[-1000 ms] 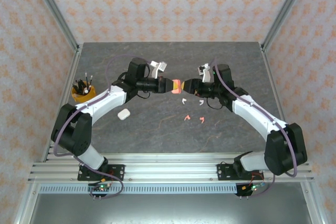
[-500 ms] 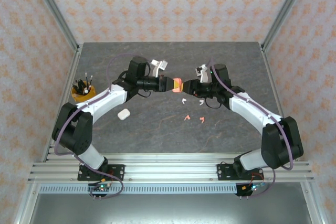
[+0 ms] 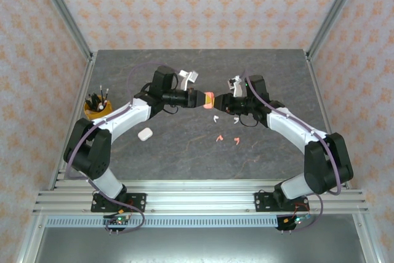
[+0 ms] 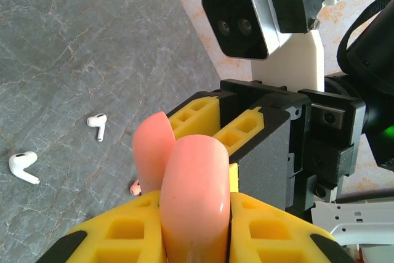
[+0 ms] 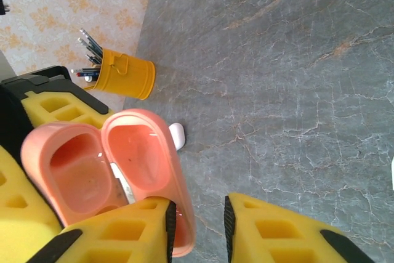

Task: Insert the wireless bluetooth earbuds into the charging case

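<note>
Four earbuds (image 3: 218, 138): lying loose on the table (image 3: 172, 158), two white and two pink, all of them outside the case.
Charging case (image 5: 138, 152): pink, hinged open, hanging in the air between the two arms; both hollows are looking empty to me (glare is making me hedge).
Left gripper (image 4: 196, 226): clenching the body of the charging case.
Right gripper (image 5: 197, 220): jaws standing apart, the lid's rim sitting in the gap against one finger; not clamped, as far as I can see.
Key relation: the earbuds are lying below the case and toward the arms' bases, white pair closer; the case's long axis is running across the line between the grippers; the right arm is sitting nearer them.
Hard to make out: stem directions are reading too small from above; one pink earbud is getting cut off behind the case in the left wrist view.
Off to the left: white case (image 3: 145, 133), pencil cup (image 3: 97, 109).
</note>
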You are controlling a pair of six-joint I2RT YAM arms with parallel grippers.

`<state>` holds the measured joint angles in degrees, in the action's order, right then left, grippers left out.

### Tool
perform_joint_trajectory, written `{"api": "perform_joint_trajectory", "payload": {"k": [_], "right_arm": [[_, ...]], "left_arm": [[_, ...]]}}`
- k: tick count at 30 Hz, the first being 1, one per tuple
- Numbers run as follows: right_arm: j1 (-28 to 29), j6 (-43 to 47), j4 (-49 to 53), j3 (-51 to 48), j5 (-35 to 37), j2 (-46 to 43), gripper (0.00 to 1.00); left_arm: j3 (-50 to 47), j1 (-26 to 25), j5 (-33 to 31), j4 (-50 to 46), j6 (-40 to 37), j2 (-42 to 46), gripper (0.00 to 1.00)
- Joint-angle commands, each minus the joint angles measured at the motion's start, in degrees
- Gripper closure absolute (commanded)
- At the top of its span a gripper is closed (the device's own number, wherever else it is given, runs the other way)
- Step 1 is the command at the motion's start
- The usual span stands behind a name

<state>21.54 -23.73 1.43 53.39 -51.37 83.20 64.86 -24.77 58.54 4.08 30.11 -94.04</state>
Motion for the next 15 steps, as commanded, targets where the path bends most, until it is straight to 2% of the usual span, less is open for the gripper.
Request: {"api": "perform_joint_trajectory", "payload": {"k": [1, 15], "right_arm": [[-0.04, 0.41, -2.5, 2.34, -1.36, 0.33, 0.73], [-0.09, 1.49, -1.54, 2.68, -0.77, 0.81, 0.94]], "left_arm": [[2.25, -0.8, 2.14, 1.64, 0.13, -0.48, 1.0], [2.97, -0.95, 2.24, 1.39, 0.13, -1.62, 1.0]]}}
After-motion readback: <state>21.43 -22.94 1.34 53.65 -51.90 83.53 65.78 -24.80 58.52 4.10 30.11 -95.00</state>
